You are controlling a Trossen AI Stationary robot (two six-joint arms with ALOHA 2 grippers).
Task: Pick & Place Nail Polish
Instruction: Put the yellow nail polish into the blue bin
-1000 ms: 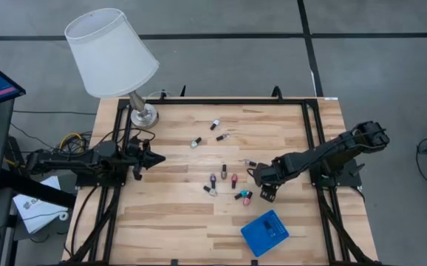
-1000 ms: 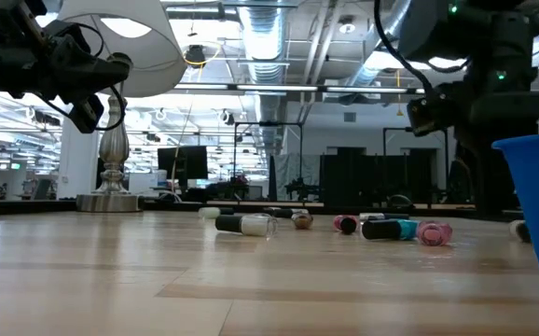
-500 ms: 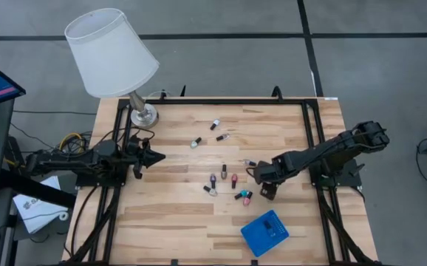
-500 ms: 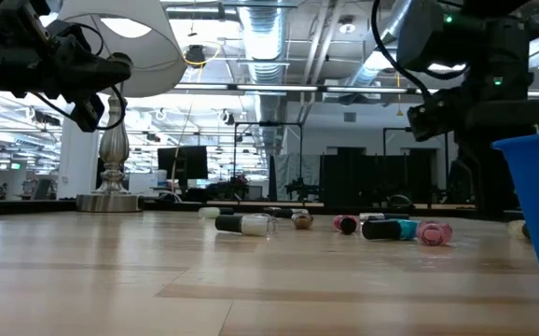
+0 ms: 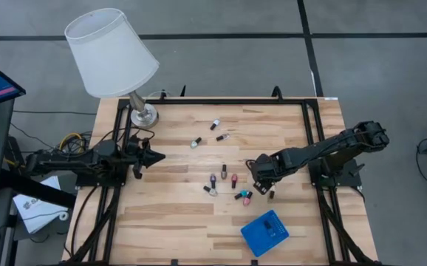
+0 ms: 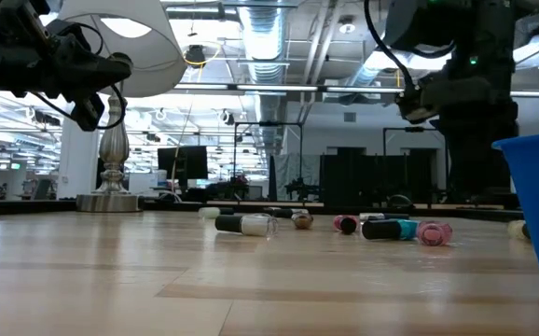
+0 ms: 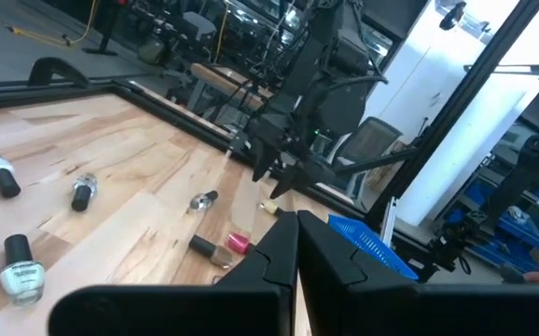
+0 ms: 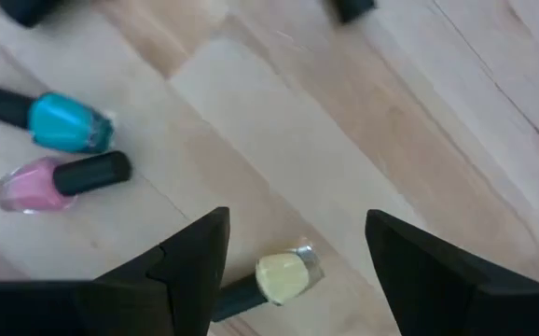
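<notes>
Wooden table (image 5: 176, 218) carries the nail polish bottles (image 5: 224, 177), scattered mid-table. Right gripper (image 5: 260, 177) hovers with fingers spread, likely lining up over a yellow bottle (image 8: 274, 278). Left gripper (image 5: 154, 157) waits at the table's left edge, fingers pressed together.

Matt pale wood table (image 5: 199, 214), glossy little bottles (image 5: 233, 179), shiny metal lamp base (image 5: 142, 114).
</notes>
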